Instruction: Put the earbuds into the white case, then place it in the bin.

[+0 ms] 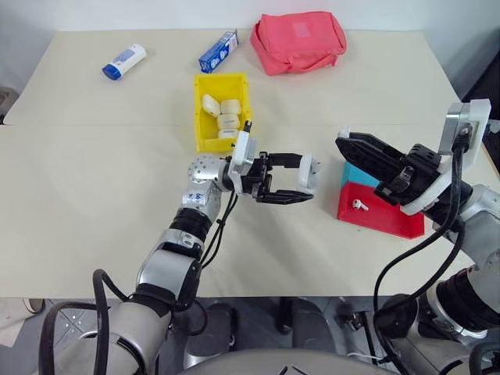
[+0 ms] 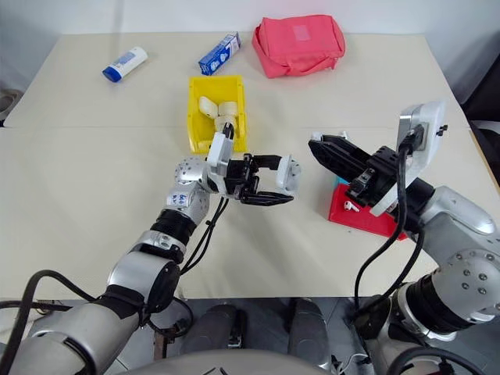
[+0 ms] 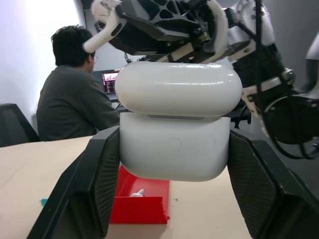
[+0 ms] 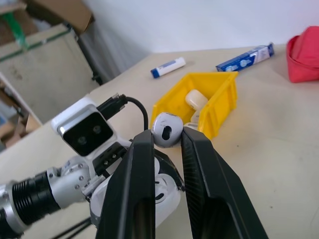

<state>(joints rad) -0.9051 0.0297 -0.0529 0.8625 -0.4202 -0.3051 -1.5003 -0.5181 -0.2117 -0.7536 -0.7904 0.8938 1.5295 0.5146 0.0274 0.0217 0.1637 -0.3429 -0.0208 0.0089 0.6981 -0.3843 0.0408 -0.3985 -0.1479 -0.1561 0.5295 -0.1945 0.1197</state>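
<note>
1. Left gripper (image 1: 303, 187) clamped the white case (image 3: 175, 122), lid raised, just before the bin (image 1: 222, 109).
2. Right gripper (image 4: 167, 144) pinched one earbud (image 4: 167, 130); the left wrist view revealed another earbud (image 3: 137, 192) in the red tray (image 3: 142, 201).

Left gripper (image 1: 285, 181) pointing right, jaws clamped; right gripper (image 4: 167, 135) opposite, jaws pinched.

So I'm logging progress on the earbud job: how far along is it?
Midway. The left hand is shut on the white case, held above the table. The right hand pinches one earbud near it. A second earbud lies in the red tray. The case isn't in the yellow bin yet.
</note>
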